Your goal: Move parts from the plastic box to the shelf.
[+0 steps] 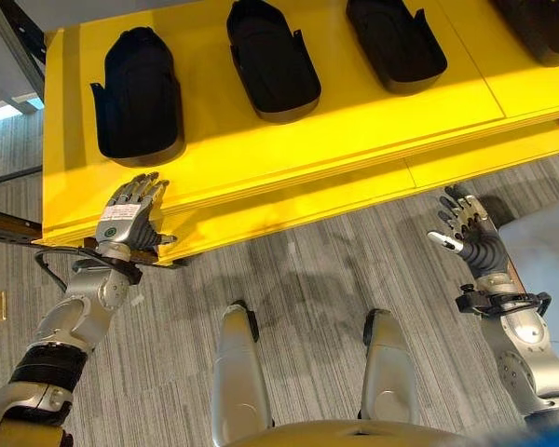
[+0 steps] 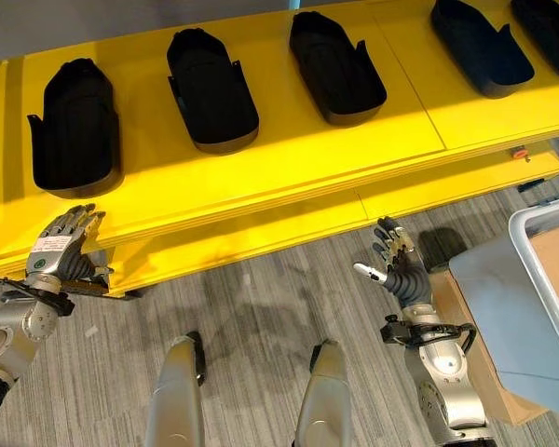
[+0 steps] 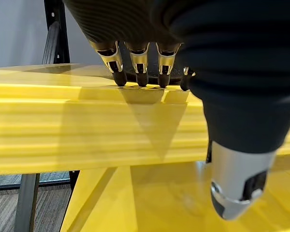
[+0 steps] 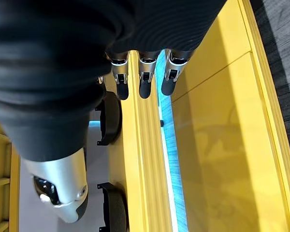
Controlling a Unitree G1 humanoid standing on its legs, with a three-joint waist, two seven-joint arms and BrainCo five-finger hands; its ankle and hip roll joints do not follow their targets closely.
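Note:
Several black moulded parts lie in a row on top of the yellow shelf (image 1: pixel 354 126); the leftmost part (image 1: pixel 140 98) is nearest my left hand. My left hand (image 1: pixel 130 219) is open and empty, its straight fingertips (image 3: pixel 140 77) at the shelf's front edge just below that part. My right hand (image 2: pixel 401 265) is open and empty too, held palm facing left in the air over the floor in front of the shelf's lower level (image 2: pixel 447 186). In the right wrist view its fingers (image 4: pixel 145 79) point along the shelf edge, past two black parts (image 4: pixel 108 118). The grey plastic box (image 2: pixel 538 244) stands at the far right.
The shelf spans the whole upper view, with a dark metal upright (image 1: pixel 19 37) at its left end. A cardboard box (image 2: pixel 452 312) sits beside the plastic box. Grey striped carpet (image 1: pixel 307 279) lies between shelf and me.

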